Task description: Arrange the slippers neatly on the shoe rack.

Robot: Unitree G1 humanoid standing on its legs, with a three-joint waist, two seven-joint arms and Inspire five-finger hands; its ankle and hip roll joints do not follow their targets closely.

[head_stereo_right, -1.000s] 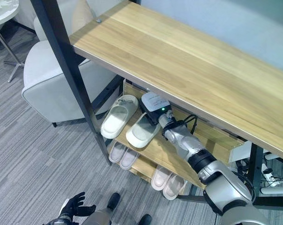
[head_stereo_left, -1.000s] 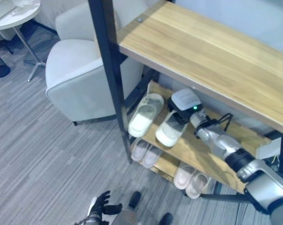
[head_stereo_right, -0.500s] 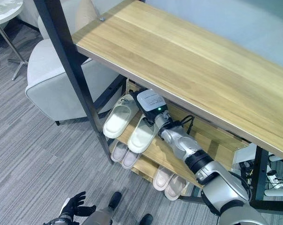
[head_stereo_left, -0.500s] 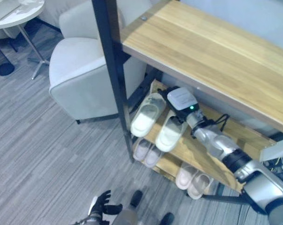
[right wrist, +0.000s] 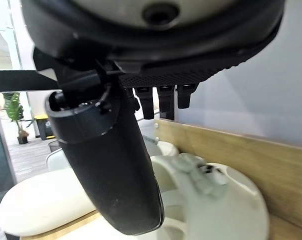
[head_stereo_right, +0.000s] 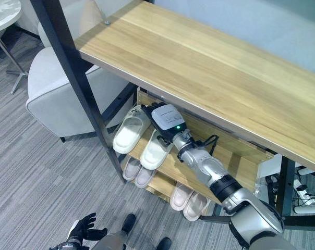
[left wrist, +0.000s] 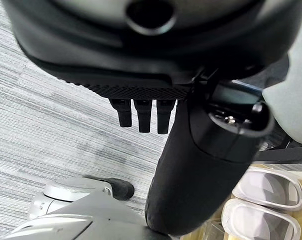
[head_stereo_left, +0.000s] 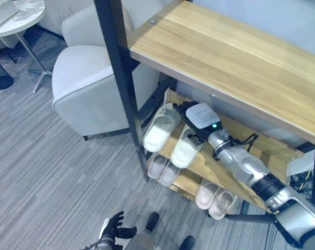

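Shoe rack [head_stereo_right: 235,172], middle shelf: pair of cream slippers [head_stereo_right: 139,136], side by side.
Right hand [head_stereo_right: 156,112] above their strap ends, fingers straight, gripping nothing; left hand [head_stereo_left: 113,227] low over the floor, relaxed, empty.

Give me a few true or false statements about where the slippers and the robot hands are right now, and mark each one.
1. The right robot hand is at the cream slippers on the middle shelf. True.
2. The top shelf holds a pair of slippers. False: it is bare wood.
3. Two pinkish pairs of slippers sit on the bottom shelf. True.
4. The left robot hand is gripping a slipper. False: it hangs low over the carpet, fingers spread, holding nothing.
5. An armchair stands beside the rack. True.
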